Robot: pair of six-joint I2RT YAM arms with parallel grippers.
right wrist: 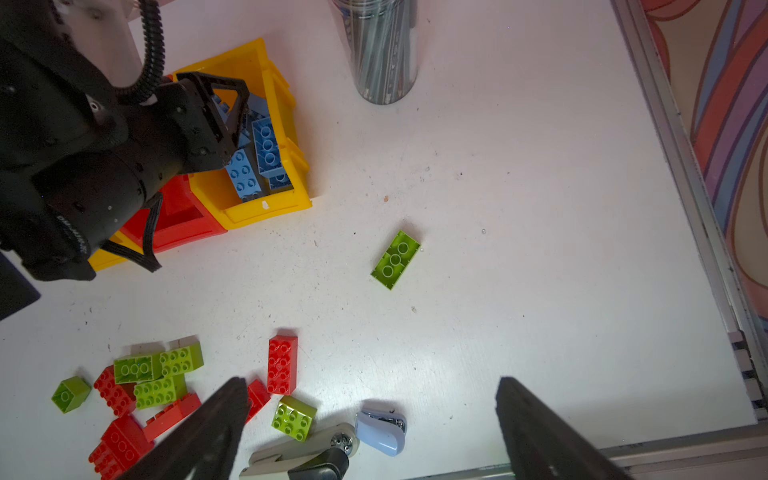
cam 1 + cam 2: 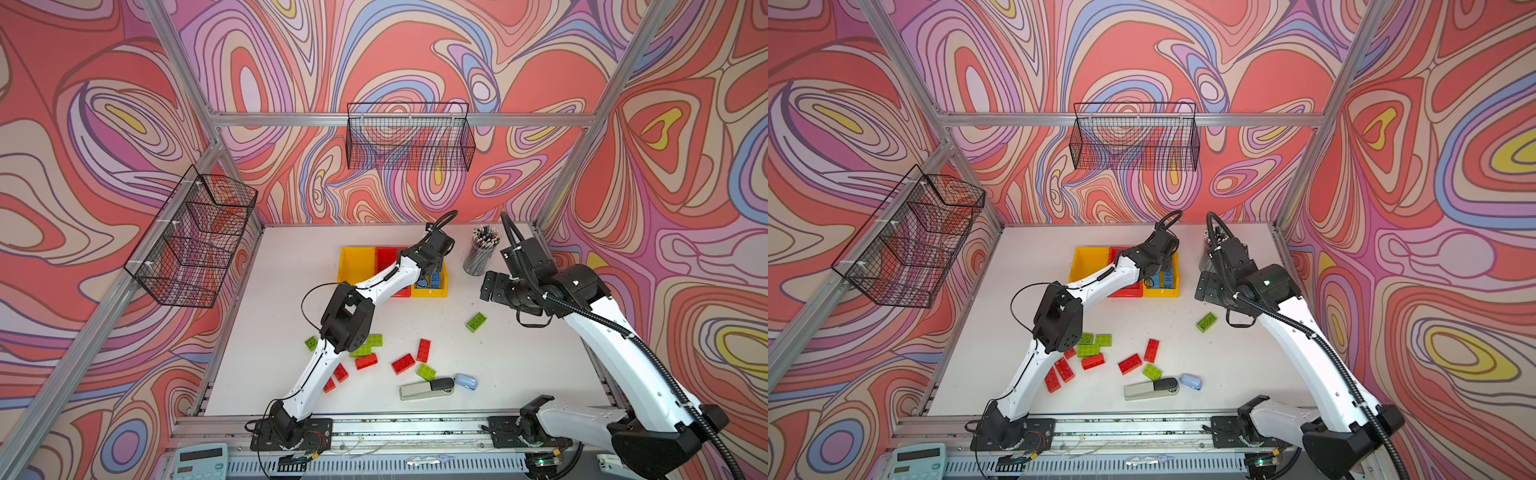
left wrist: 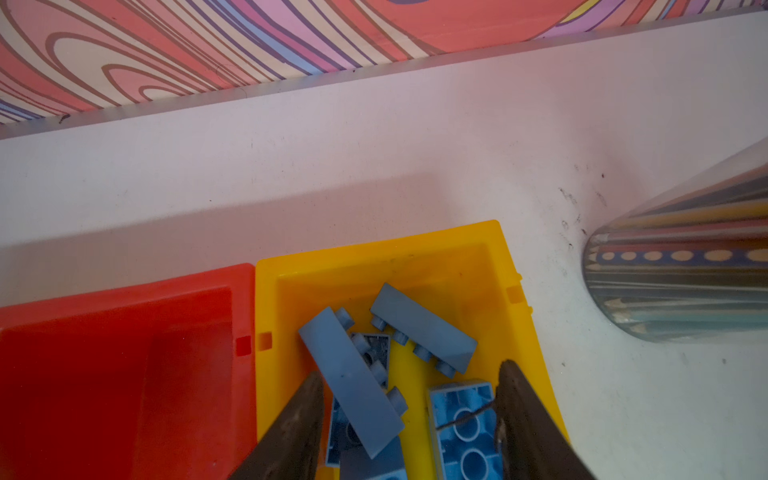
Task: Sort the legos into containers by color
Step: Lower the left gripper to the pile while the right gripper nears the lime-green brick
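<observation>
White table carries everything; at its far side 3 bins stand in a row, touching: yellow bin, red bin, then 2nd yellow bin.

My left arm reaches across the red bin; left claw hangs over the mouth of the 2nd yellow bin, jaws parted abt halfway, nothing pinched betw. them. The blue legos lie heaped in that bin under the tips, some on edge, one underside up beside a finger.

My right claw hovers above the table on the right, jaws spread wide, holding nothing.

The pencil cup stands upright near the 2nd yellow bin, apart from it; the stapler lies near the front edge.

Loose legos are scattered on the table toward the front: green cluster by my left elbow; red legos around and beside it; one small green lego just beside the stapler; lone green lego well apart, underside up, betw. bins and the scatter.

Pale-blue mouse-shaped item sits just beside the stapler's black end.
</observation>
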